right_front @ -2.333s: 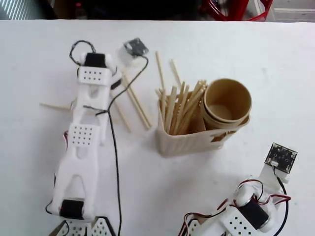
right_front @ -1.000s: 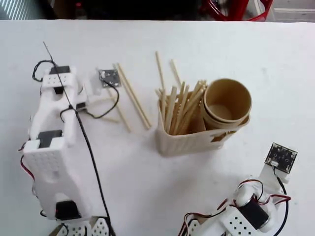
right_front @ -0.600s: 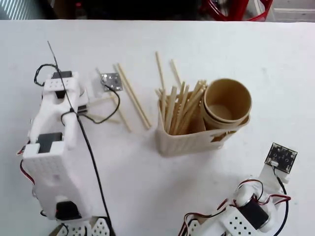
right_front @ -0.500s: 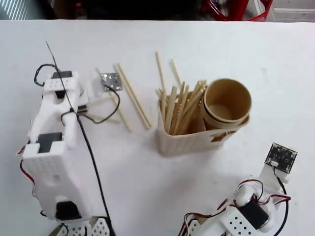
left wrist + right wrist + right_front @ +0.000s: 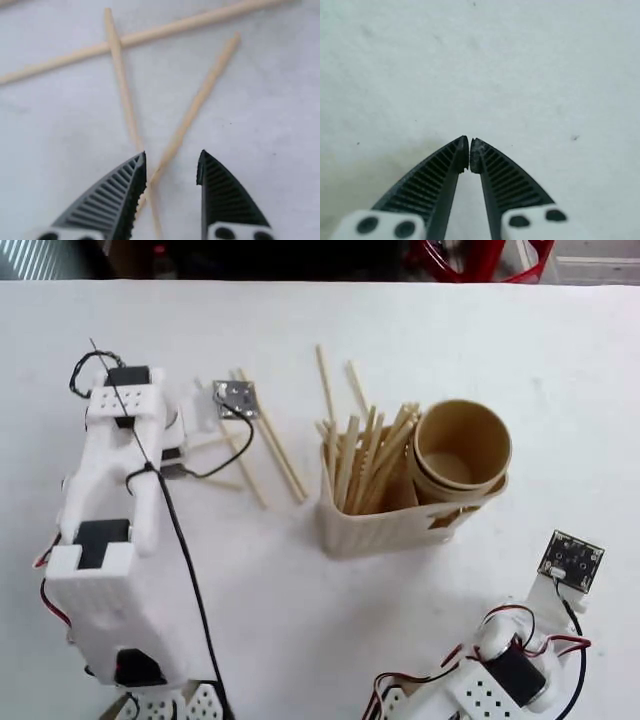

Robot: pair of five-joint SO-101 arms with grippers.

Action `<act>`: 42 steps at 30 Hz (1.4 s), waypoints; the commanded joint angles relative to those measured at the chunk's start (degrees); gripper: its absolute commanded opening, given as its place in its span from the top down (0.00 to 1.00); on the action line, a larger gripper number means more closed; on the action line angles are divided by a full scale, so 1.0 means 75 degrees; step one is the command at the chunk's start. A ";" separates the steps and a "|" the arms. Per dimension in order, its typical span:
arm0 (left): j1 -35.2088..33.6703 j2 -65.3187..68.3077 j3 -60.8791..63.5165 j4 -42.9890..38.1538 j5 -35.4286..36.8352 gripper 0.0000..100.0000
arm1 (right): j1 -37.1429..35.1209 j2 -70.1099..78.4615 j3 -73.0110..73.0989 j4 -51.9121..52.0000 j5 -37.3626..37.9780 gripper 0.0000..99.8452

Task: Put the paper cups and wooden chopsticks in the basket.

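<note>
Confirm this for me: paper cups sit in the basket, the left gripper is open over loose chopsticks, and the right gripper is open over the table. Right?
Not quite. The right wrist view shows the right gripper shut, tips together, over the table. The paper cups do sit in the basket, and the left gripper is open over loose chopsticks.

The left arm [image 5: 130, 590] is white perforated plastic with black servos and a black cable; the right arm [image 5: 470, 695] carries red wires. The left end effector [image 5: 171, 167] and right end effector [image 5: 470, 152] are black and ribbed.

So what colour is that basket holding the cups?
The basket is cream, ribbed; clearest in the high view.
</note>
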 commanded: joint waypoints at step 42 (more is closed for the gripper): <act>-0.0041 0.1600 -0.2040 -0.2192 0.1231 0.83 | 0.0053 -0.0064 0.0070 -0.0076 -0.0023 0.98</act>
